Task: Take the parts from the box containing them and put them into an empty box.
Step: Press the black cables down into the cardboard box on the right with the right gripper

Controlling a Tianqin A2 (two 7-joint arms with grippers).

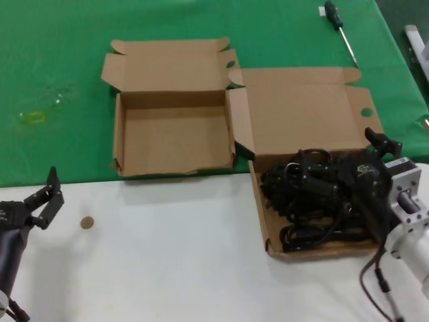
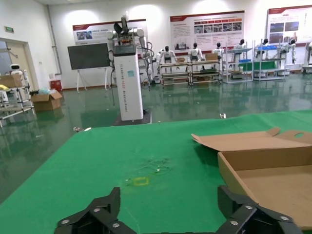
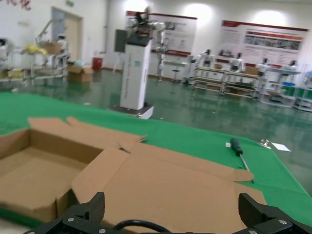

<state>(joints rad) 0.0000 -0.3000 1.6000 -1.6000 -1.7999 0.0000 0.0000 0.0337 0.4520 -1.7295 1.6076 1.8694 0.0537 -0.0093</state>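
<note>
The larger cardboard box (image 1: 263, 215) lies at the right with its wide lid (image 1: 301, 111) open; a tangle of black parts (image 1: 305, 201) fills it. My right gripper (image 1: 348, 159) hangs open and empty just over the parts' far side. In the right wrist view its jaws (image 3: 170, 209) stand wide apart before the lid (image 3: 170, 185), with a black loop (image 3: 134, 225) between them. The smaller empty box (image 1: 175, 137) lies open to the left; it also shows in the right wrist view (image 3: 29, 180). My left gripper (image 1: 43, 200) waits open at the near left over the white table.
A screwdriver (image 1: 338, 25) lies on the green cloth (image 1: 60, 74) behind the larger box. A small brown disc (image 1: 87, 223) sits on the white table near my left gripper. A yellow mark (image 1: 33, 117) is on the cloth at the far left. The smaller box's wall (image 2: 234, 180) lies beside my left gripper.
</note>
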